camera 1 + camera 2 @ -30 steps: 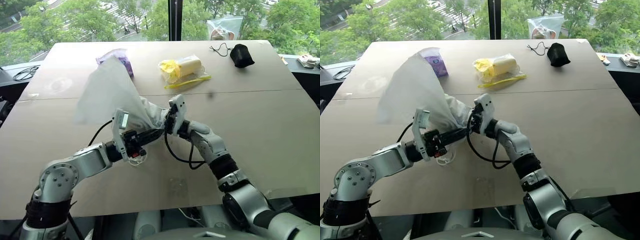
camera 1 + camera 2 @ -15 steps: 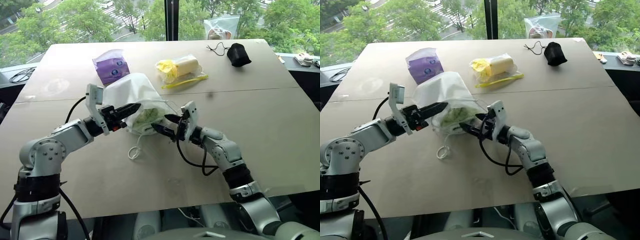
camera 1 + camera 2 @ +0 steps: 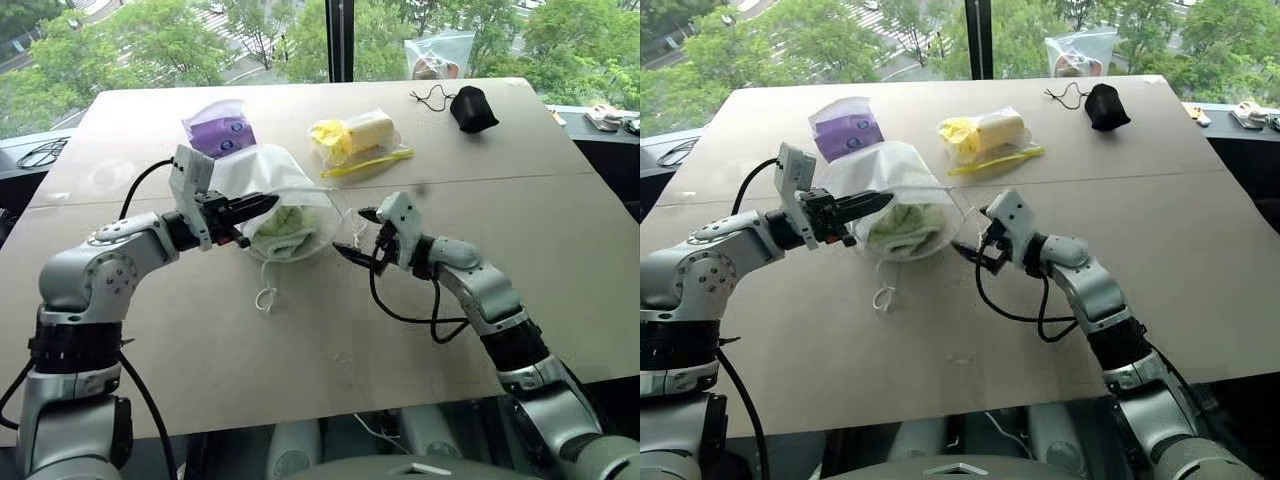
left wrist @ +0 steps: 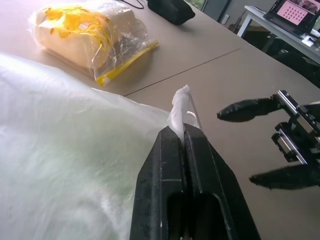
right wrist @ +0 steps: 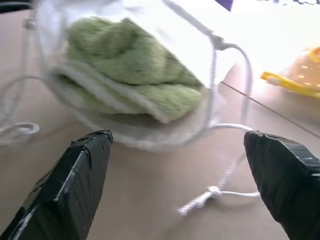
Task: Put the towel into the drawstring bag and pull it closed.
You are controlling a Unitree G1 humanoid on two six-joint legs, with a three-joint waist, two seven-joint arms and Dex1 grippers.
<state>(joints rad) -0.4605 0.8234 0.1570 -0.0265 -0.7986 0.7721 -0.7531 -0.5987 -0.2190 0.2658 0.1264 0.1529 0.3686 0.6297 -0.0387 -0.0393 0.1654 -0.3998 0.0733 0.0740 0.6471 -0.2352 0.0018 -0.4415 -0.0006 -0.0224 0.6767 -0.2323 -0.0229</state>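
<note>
Left fingers [image 4: 186, 150] pinching drawstring bag [image 3: 285, 200], right fingers [image 5: 82, 170] spread

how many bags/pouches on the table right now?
4: white drawstring bag held by the left hand; purple packet behind it; clear bag of yellow stuff mid-table; black pouch at the far right.

Left end effector [image 3: 262, 204] pinched shut (apparently level, pointing right); right end effector [image 3: 358, 232] spread wide, facing it.

Towel [image 5: 130, 75] partly veiled by the drawstring bag's [image 3: 270, 175] translucent fabric.
</note>
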